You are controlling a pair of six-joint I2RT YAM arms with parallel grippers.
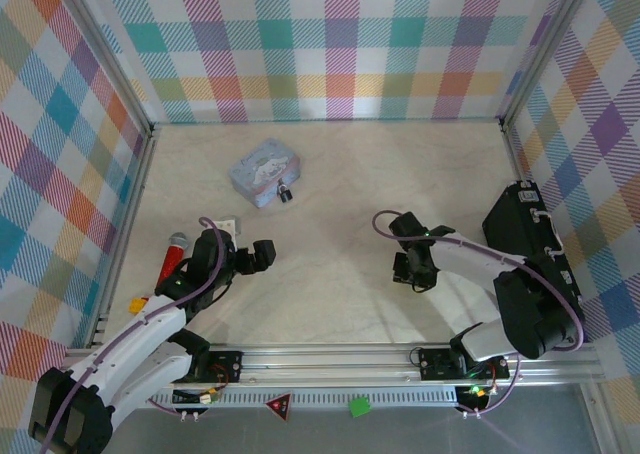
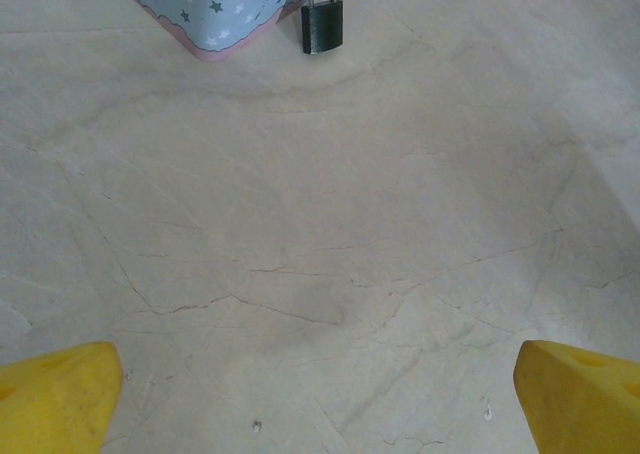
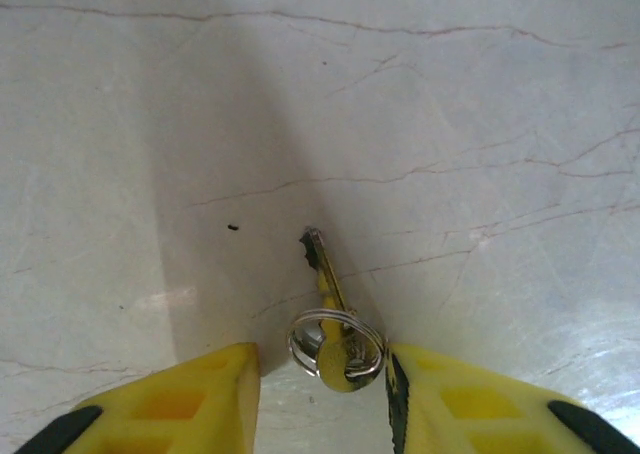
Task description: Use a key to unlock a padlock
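Observation:
The padlock (image 1: 286,193) is tiny, with a black body and a silvery shackle, and it lies against the near edge of the pale blue tin (image 1: 262,169). The left wrist view has the padlock (image 2: 322,24) far ahead at the top, beside the tin (image 2: 215,9). My left gripper (image 1: 262,256) hovers well short of it, open (image 2: 320,399), with bare table between its fingers. The key (image 3: 330,292) lies on the table with its ring and head between the yellow fingers of my right gripper (image 3: 320,362). The right finger is at the ring; the left finger stands apart from it. In the top view the right gripper (image 1: 412,272) points down at mid-right.
A red stick with a silver cap (image 1: 173,257) lies beside the left arm. A black case (image 1: 525,234) stands along the right wall. Plaid walls close in the table on three sides. A small yellow piece (image 1: 138,303) sits near the left edge.

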